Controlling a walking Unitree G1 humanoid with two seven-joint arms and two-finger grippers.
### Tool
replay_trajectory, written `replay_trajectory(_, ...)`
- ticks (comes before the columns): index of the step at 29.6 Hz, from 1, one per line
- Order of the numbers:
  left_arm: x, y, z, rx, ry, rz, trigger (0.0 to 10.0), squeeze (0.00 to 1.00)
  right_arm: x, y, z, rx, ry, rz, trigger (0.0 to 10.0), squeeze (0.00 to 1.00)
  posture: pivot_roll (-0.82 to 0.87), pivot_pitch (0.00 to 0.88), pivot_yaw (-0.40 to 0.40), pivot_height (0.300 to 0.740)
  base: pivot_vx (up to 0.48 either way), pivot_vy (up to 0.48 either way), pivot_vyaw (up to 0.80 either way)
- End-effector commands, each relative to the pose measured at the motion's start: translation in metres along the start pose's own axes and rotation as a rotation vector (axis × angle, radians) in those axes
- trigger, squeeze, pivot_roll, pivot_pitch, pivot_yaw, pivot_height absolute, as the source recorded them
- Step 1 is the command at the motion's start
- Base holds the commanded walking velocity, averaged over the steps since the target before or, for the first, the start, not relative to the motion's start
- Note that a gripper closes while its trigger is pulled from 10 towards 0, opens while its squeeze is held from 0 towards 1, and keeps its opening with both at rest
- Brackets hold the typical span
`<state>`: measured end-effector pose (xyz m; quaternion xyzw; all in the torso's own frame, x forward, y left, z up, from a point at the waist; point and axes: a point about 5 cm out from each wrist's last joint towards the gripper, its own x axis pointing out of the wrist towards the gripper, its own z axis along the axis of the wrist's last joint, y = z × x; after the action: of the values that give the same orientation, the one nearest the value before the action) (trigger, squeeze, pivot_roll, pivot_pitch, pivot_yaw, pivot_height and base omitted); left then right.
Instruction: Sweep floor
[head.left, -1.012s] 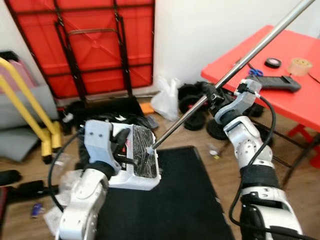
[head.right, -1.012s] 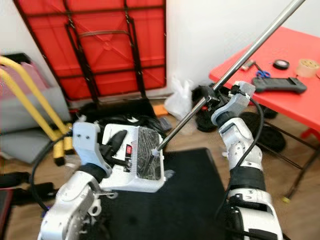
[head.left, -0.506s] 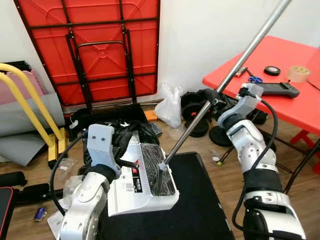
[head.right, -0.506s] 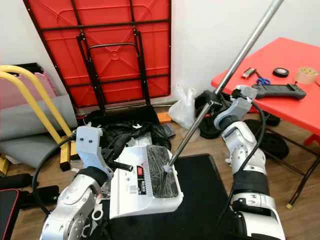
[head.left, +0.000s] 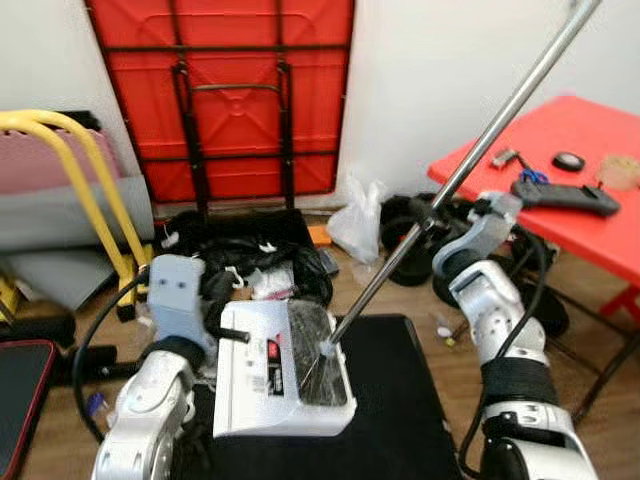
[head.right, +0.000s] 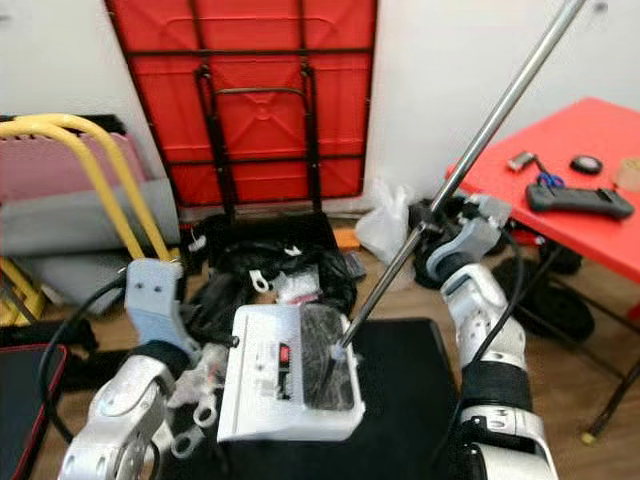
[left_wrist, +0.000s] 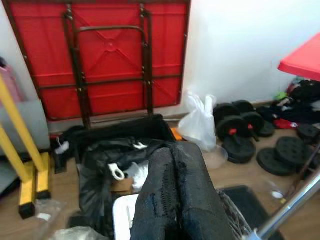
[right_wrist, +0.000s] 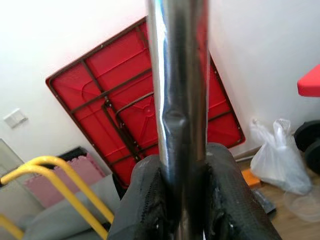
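Metal pole (head.left: 470, 158) was clamped between the right gripper's (right_wrist: 182, 200) fingers (right_wrist: 150, 210), its lower end resting on the white sweeper head (head.left: 283, 368). That head sat on the black mat (head.left: 395, 420). Left gripper (left_wrist: 175, 195) had fingers pressed together, just beside the head. Red folded table (head.left: 225, 95) leaned behind the mat.

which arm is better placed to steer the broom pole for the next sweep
The right. The right gripper is already shut on the metal pole, well up the shaft. The left gripper is down at the white dustpan, with fingers closed on nothing.
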<state>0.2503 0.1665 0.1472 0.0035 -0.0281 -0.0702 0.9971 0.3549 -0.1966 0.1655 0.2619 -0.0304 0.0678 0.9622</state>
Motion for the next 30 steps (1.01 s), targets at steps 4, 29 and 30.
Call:
replay_trajectory(4, 0.001, -0.001, 0.000, -0.003, -0.006, -0.003, 10.0, 0.00, 0.004, 0.003, 0.020, 0.024, -0.082, 0.022, 10.0, 0.00, -0.08, 0.000, -0.046, 0.740, 0.315, 0.000, 0.40)
replay_trajectory(29, 0.001, -0.003, 0.002, 0.001, -0.022, -0.019, 10.0, 0.00, 0.005, 0.013, 0.019, 0.053, -0.080, 0.067, 10.0, 0.00, -0.08, 0.000, -0.046, 0.740, 0.335, 0.000, 0.16)
replay_trajectory(30, 0.001, -0.003, 0.002, 0.001, -0.022, -0.020, 10.0, 0.00, 0.005, 0.013, 0.019, 0.053, -0.081, 0.067, 10.0, 0.00, -0.08, 0.000, -0.046, 0.740, 0.341, 0.000, 0.00)
